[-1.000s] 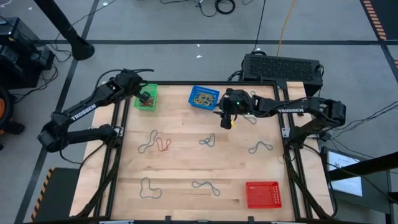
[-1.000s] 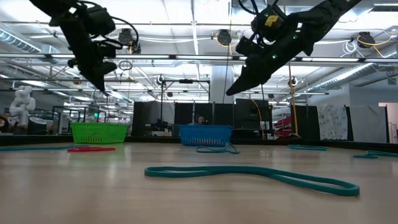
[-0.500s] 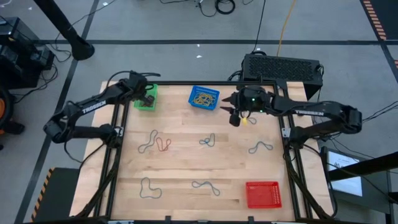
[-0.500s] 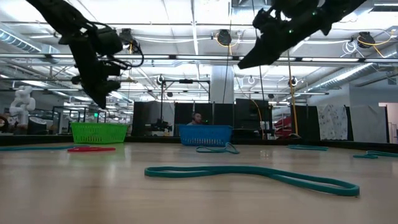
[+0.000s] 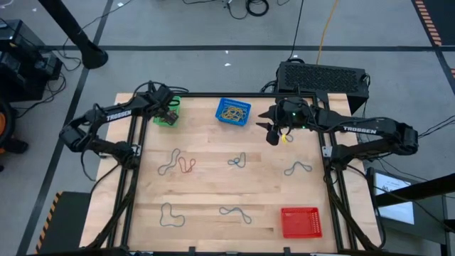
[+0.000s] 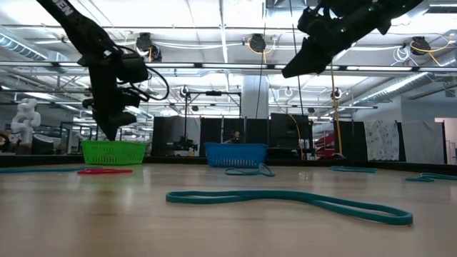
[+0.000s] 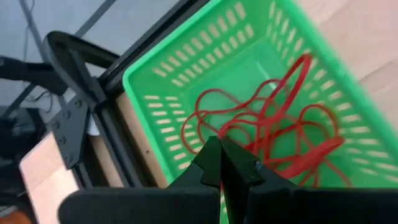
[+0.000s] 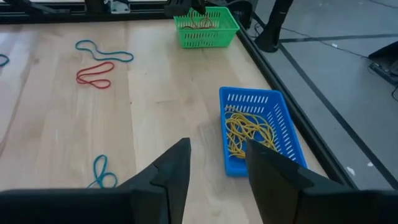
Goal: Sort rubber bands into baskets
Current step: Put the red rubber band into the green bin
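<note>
Two claws are raised above the far half of the wooden tabletop (image 5: 213, 192). The left claw (image 7: 222, 163) is pinched fully closed on a red rubber band, hanging over the green basket (image 5: 168, 112), a mesh tray holding tangled red rubber bands (image 7: 273, 134). The right claw (image 8: 214, 165) stands parted and empty, just right of the blue basket (image 5: 233, 112) with its yellow bands (image 8: 247, 133). Thin teal loops (image 5: 234, 212) lie stretched mostly left to right; one red band (image 5: 187, 165) sits among them. The red basket (image 5: 301, 221) seems empty, near right.
</note>
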You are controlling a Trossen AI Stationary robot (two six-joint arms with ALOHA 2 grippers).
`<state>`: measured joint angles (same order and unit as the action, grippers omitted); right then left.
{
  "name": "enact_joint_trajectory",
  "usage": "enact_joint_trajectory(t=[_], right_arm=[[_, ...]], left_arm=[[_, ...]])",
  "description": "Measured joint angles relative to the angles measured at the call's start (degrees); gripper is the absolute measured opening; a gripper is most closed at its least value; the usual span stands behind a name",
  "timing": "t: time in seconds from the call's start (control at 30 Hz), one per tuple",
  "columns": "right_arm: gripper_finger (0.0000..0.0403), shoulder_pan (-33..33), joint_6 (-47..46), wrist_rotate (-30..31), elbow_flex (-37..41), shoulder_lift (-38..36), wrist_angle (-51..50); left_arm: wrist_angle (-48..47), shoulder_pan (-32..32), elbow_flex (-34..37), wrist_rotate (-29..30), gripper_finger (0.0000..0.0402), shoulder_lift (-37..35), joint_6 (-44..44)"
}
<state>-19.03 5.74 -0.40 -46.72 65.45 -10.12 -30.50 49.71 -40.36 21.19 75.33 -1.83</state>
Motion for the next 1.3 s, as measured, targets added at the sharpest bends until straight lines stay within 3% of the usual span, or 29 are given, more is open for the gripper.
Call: enact_joint_trajectory(t=[0.23, 0.43, 0.77, 1.0, 1.13, 1.3], right_arm=[[0.0146, 0.0, -0.4, 0.01, 0.0, 0.0, -0.14], [0.0146, 0.0, -0.63, 0.01, 0.0, 0.0, -0.1], [0.0146, 0.0, -2.1, 0.01, 0.0, 0.0, -0.1], [0.0146, 0.0, -2.1, 0.04, 0.0, 0.0, -0.06], [0.0146, 0.0, -2.1, 0.04, 0.0, 0.02, -0.04], [0.0146, 0.0, -2.1, 0.04, 0.0, 0.02, 0.13]], left_arm=[[0.18, 0.0, 0.0, 1.37, 0.0011, 0.41, -0.45], [0.13, 0.0, 0.0, 6.33, 0.0051, 0.41, -1.53], [0.07, 0.0, -0.02, 8.39, 0.0132, 0.41, -1.51], [-0.02, 0.0, -0.02, 8.53, 0.0146, -3.24, -2.04], [0.02, -0.02, -0.04, 4.53, 0.0146, -7.78, -3.06], [0.12, -1.1, -0.09, -12.76, 0.0146, -14.15, -2.91]])
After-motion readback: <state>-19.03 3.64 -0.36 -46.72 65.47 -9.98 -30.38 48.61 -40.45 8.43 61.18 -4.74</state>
